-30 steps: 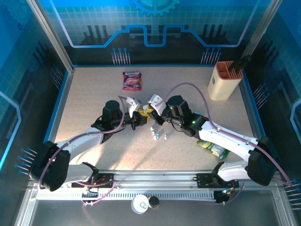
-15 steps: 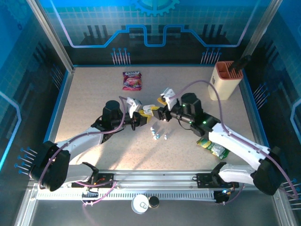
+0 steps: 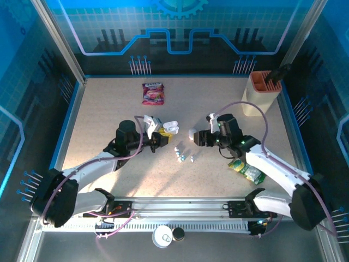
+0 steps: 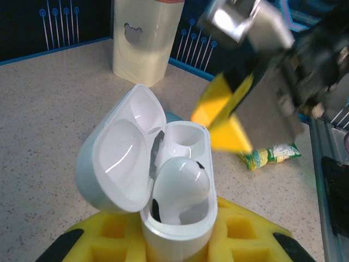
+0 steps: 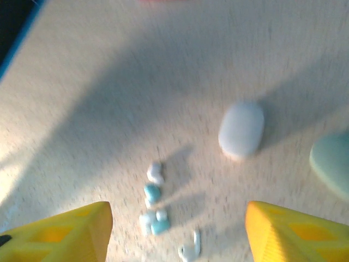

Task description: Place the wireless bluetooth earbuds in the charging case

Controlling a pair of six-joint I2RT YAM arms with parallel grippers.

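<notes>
My left gripper point(image 3: 158, 137) is shut on the white charging case point(image 4: 177, 218), which stands upright between the yellow fingers point(image 4: 240, 234) with its lid point(image 4: 117, 158) swung open. One white earbud point(image 4: 180, 183) sits in the near socket; the far socket point(image 4: 184, 141) is bare. Several white and pale-blue earbuds point(image 3: 182, 154) lie loose on the table, blurred in the right wrist view point(image 5: 154, 210). My right gripper point(image 3: 195, 136) hovers to the right of the case and above the earbuds, jaws open and holding nothing point(image 5: 178, 215).
A white pebble-shaped case point(image 5: 241, 129) and a pale-green one point(image 5: 332, 164) lie on the table beyond the earbuds. A pink snack packet point(image 3: 153, 93) lies at the back, a cream holder point(image 3: 260, 94) at the back right, a green packet point(image 3: 246, 170) under the right arm.
My right gripper has opened and drawn back to the right, away from the held case. The left arm has kept the case almost still.
</notes>
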